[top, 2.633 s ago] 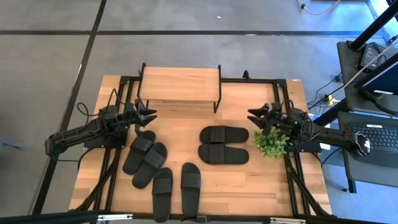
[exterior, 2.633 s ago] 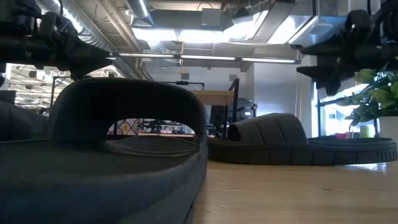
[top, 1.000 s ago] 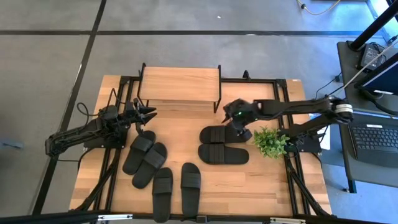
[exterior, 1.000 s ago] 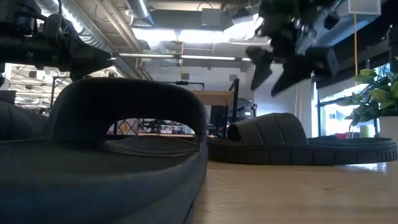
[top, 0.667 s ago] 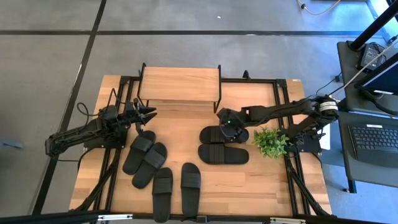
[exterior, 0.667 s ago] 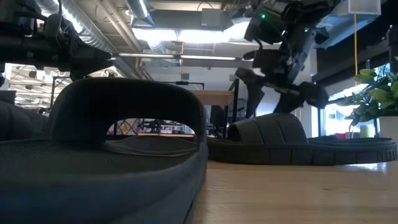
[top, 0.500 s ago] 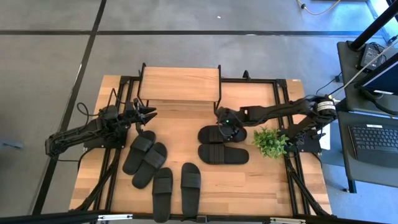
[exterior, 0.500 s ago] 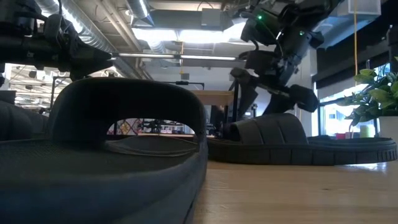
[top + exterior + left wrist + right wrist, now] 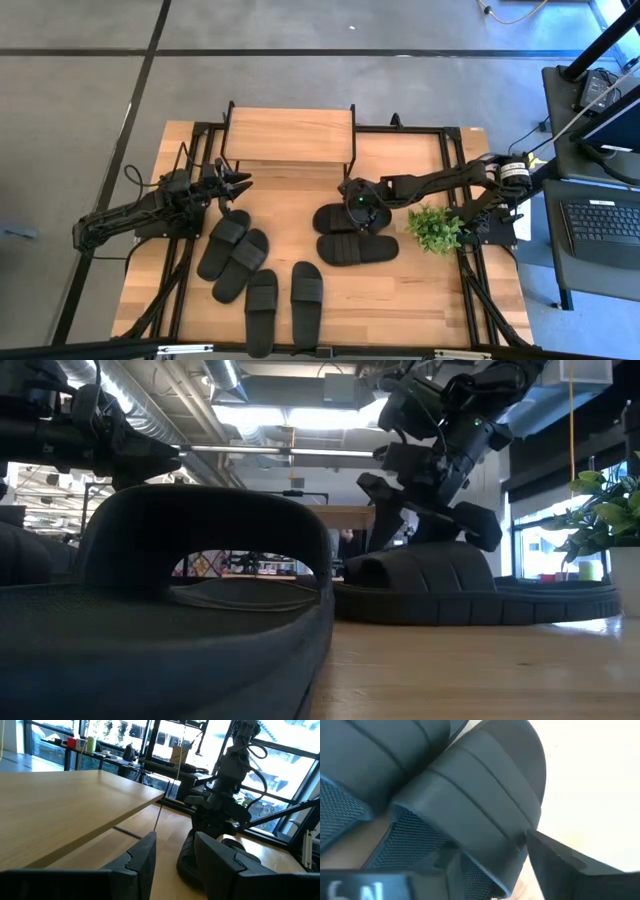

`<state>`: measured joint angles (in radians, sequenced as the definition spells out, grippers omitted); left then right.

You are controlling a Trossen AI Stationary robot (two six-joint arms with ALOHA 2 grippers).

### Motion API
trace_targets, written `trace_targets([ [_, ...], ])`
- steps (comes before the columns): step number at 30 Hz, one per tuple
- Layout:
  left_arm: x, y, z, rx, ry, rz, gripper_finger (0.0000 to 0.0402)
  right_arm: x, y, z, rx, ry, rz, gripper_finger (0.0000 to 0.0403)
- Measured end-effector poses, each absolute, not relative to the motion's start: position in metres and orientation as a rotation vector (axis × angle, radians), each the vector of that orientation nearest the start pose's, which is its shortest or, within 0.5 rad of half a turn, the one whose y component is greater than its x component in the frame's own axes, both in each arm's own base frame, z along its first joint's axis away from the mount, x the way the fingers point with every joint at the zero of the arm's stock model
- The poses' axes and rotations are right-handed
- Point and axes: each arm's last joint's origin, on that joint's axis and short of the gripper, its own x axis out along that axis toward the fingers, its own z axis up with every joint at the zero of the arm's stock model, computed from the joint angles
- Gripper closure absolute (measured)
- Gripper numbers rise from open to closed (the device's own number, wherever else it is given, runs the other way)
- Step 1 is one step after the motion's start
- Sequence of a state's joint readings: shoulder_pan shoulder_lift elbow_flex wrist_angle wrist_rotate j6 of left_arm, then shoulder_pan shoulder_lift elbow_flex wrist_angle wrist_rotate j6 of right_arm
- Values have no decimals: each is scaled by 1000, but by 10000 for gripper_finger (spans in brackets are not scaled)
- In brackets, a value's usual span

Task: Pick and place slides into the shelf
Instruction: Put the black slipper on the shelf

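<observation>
So the right arm has swung in from its resting spot by the plant (image 9: 434, 229) and the right gripper (image 9: 357, 207) is now down on the far slide (image 9: 352, 217) of the right-hand pair, fingers straddling the strap and narrowing onto it. From the wrist view the strap sits between them, but a firm pinch isn't clear yet. The slide has also nudged a bit left, so contact is made and the first pick looks underway.

That slide lies flat on the table (image 9: 420, 300), long axis running left-right, strap end toward the left, just near of the shelf (image 9: 288, 134). Its partner (image 9: 358, 248) lies parallel right beside it. The other 4 slides sit untouched at the near left.

The left gripper (image 9: 240, 182) just waits left of the shelf, fingers partly spread, holding nothing.
</observation>
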<state>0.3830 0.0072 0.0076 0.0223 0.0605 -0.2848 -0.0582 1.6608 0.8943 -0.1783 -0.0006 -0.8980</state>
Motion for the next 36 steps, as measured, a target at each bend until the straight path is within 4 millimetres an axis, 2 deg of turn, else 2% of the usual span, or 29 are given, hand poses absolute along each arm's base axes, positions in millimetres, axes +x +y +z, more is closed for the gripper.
trace_targets([
  [13, 91, 35, 168, -277, -67, 318, 273, 319, -18, 163, -705, 892, 313, 385],
  [17, 91, 35, 168, -277, -68, 318, 273, 320, -19, 165, -690, 902, 272, 384],
  [20, 91, 35, 168, -277, -67, 318, 273, 322, -21, 174, -658, 910, 219, 386],
  [23, 91, 35, 168, -278, -67, 318, 273, 327, -22, 194, -633, 883, 189, 388],
  [30, 91, 35, 168, -277, -67, 318, 273, 338, -26, 260, -514, 845, 113, 388],
  [36, 91, 35, 168, -277, -68, 318, 273, 342, -42, 320, -354, 802, -113, 388],
])
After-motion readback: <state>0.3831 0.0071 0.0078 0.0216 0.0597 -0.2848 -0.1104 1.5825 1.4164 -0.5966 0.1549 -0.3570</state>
